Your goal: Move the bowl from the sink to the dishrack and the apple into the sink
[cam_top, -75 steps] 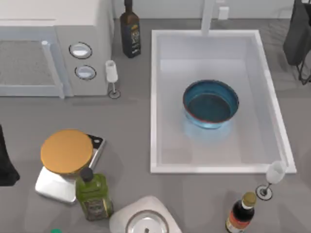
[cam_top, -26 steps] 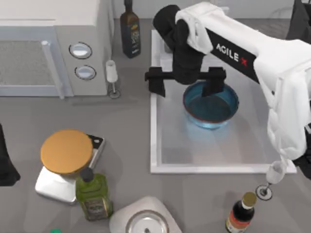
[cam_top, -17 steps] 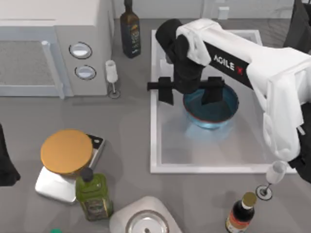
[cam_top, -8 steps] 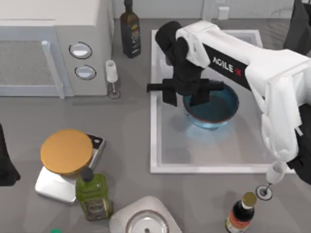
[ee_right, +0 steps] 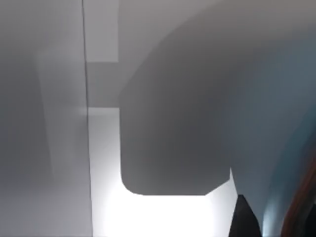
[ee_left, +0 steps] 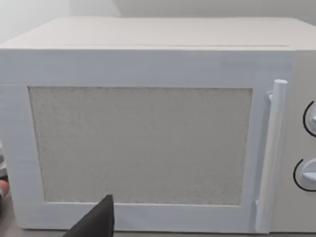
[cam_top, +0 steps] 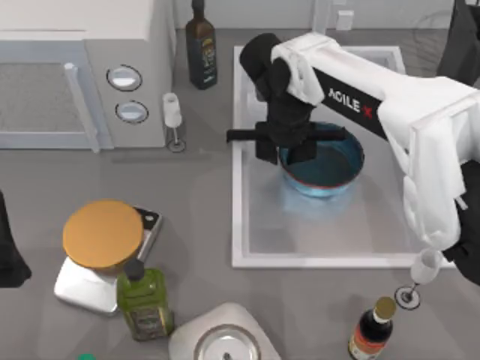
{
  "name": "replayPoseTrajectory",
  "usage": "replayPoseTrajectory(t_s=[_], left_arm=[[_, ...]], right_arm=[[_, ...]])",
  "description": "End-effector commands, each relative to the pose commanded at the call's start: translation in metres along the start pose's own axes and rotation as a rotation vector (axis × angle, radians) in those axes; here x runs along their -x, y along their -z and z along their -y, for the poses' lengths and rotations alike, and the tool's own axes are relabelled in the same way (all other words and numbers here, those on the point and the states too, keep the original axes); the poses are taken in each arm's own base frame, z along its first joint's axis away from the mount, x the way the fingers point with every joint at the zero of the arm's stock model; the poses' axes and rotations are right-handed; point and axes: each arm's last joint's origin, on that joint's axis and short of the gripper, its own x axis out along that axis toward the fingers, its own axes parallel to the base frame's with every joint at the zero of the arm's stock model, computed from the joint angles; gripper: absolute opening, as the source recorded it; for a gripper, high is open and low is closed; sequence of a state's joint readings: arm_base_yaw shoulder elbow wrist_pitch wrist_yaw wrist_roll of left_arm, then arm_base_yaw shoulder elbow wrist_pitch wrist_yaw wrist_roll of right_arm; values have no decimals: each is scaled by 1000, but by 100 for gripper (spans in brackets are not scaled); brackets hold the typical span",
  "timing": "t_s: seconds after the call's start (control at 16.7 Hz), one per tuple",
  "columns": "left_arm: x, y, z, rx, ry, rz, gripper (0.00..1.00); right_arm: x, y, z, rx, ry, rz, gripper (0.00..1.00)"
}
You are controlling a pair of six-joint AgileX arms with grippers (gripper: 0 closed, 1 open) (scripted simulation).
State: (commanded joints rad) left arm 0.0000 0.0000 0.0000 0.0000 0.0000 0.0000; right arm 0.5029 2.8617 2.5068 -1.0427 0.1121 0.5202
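Glossy blue bowl, mid-basin in white rectangular sink, rim at nine o'clock between right gripper's closing fingers; best lifted straight, level. Left arm parked.

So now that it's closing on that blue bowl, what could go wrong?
The right gripper is closing on just the left edge of the bowl, so the glossy bowl may tilt or slip once lifted. The bowl sits low in the sink, so swinging sideways too early could knock it against the raised rim. The wine glass stands near the sink's left side and could be toppled by a low pass.
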Motion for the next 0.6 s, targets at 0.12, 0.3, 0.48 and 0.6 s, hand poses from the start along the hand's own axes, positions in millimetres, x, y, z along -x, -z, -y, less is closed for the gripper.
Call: replayPoseTrajectory(t_s=[0.12,0.3,0.48,0.6], left_arm=[[0,0,0,0,0,0,100],[0,0,0,0,0,0,100],[0,0,0,0,0,0,100],[0,0,0,0,0,0,100]], right_arm=[[0,0,0,0,0,0,0],[3,-1,1,-3,-1,4,0],[28,8,-11,1,1,0,0],[63,20,-24,2,1,0,0]])
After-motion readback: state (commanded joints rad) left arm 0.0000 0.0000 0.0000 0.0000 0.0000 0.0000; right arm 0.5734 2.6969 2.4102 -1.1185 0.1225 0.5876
